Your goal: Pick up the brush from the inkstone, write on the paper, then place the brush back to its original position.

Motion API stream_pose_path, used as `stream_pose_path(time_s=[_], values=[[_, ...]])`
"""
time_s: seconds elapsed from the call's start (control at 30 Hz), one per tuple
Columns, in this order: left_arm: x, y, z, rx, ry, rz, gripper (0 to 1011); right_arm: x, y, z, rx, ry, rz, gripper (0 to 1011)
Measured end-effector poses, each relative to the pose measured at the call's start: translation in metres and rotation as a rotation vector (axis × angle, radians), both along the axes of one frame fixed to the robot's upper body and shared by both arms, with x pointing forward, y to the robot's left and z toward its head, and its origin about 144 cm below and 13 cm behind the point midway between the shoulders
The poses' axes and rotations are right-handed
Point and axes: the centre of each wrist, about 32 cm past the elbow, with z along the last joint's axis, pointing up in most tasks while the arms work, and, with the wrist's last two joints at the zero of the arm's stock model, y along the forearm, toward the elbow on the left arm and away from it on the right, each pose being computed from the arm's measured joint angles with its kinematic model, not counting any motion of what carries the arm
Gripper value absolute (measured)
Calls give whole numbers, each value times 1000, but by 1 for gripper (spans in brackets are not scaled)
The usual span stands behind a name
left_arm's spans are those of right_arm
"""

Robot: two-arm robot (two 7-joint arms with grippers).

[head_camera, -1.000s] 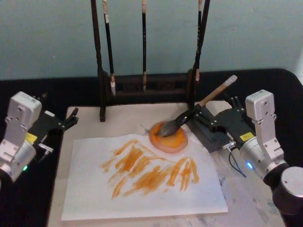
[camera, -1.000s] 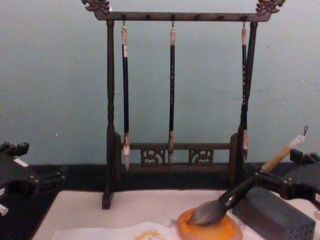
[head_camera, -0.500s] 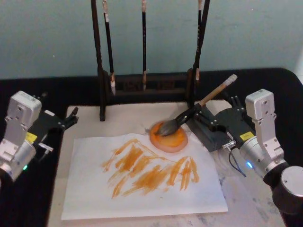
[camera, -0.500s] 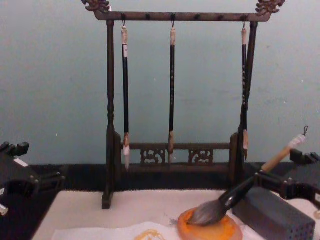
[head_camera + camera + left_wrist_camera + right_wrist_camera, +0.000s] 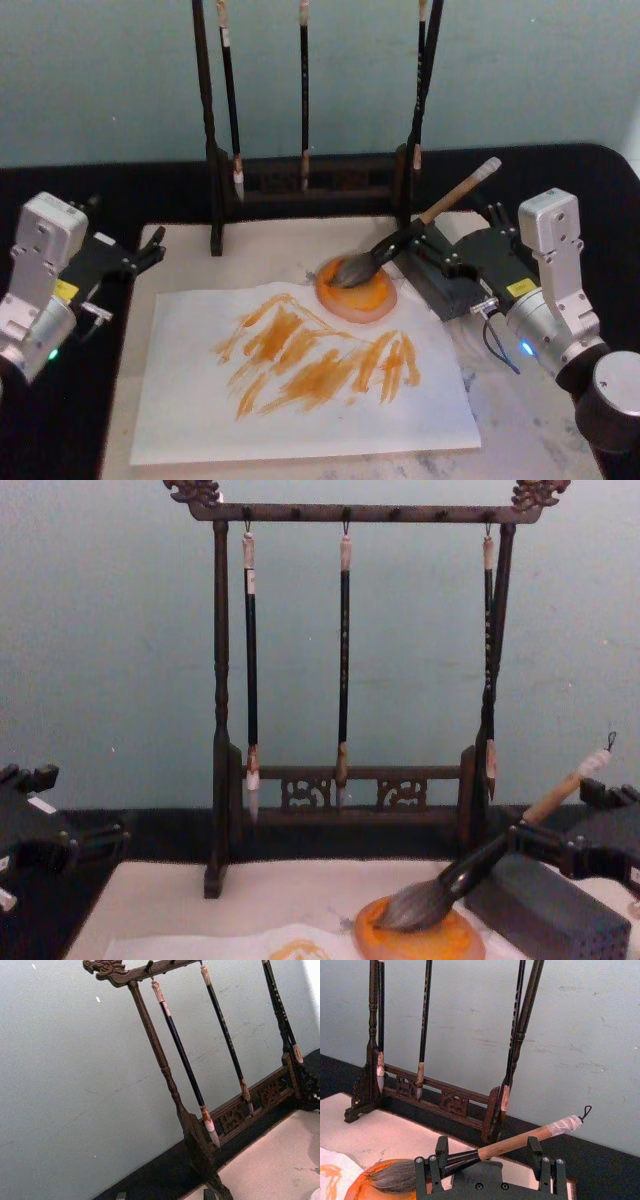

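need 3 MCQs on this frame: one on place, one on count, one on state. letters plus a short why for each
1. Where do the bristles of the brush rest?
A. on the inkstone
B. on the paper
C. on the bare mat

2. How many thin brushes hang from the rack?
A. one
B. three
C. five

3. What is the right claw doing?
A. open, its fingers on either side of the brush handle
C. shut on a thin brush
B. resting flat on the paper

Answers:
1. A: the head view shows the grey tuft lying on the orange inkstone, beside the paper with its orange strokes.
2. B: the chest view shows three hanging from the top bar.
3. A: in the right wrist view the fingers stand apart with the handle passing between them over the grey block. The left claw sits idle at the mat's left edge.
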Motion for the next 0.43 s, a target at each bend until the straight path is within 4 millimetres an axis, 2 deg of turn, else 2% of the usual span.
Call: stream_pose_path(time_s=[0.43], values=[[0, 0, 0, 0, 0, 0, 1001, 0, 0, 0, 0, 0, 0, 1000]])
